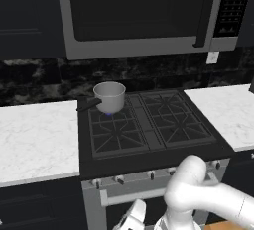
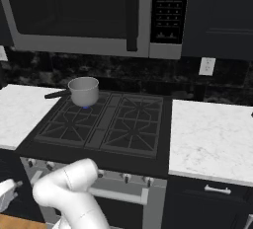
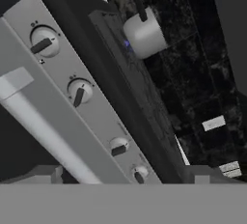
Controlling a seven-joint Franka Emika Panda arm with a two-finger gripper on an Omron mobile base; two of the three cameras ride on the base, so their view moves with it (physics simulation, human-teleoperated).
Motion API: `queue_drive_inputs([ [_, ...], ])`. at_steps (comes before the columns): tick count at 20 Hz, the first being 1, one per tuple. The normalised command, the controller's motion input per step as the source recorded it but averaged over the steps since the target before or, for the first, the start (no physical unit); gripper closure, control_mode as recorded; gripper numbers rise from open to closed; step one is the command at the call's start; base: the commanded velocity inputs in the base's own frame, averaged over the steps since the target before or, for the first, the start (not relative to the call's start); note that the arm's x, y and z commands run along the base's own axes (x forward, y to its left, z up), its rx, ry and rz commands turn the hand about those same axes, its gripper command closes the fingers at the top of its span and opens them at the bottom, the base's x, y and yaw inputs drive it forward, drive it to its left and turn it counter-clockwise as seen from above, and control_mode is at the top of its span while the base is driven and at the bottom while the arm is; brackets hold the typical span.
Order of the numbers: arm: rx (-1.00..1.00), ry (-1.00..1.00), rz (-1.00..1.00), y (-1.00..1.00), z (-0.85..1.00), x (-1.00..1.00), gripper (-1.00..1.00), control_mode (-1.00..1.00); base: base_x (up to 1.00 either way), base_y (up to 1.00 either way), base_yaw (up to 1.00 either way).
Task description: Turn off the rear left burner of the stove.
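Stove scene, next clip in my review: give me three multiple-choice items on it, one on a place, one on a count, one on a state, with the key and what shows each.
1. Where does the saucepan stand?
A. on the rear left burner
B. on the front right burner
C. on the white counter

2. How many grate sections does the stove have?
A. two
B. four
C. six

3. What is the state of the rear left burner?
A. lit
B. off
C. covered by a lid

Key: 1 A, the pan sits at the back left of the cooktop in both base views. 2 A, one grate section lies on each side of the centre strip. 3 A, a small blue flame shows under the pan.
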Motion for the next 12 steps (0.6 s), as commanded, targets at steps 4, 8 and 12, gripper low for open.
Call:
queue_drive_inputs([
  [4, -0.01, -0.18, 0.0, -0.04, -0.34, 0.29, -1.0, -1.0, 0.0, 0.0, 0.0],
  [8, 0.0, -0.09, 0.0, -0.01, 0.06, 0.31, -1.0, -1.0, 0.0, 0.0, 0.0],
  [12, 0.0, -0.1, 0.0, 0.0, 0.32, 0.43, -1.0, -1.0, 0.0, 0.0, 0.0],
])
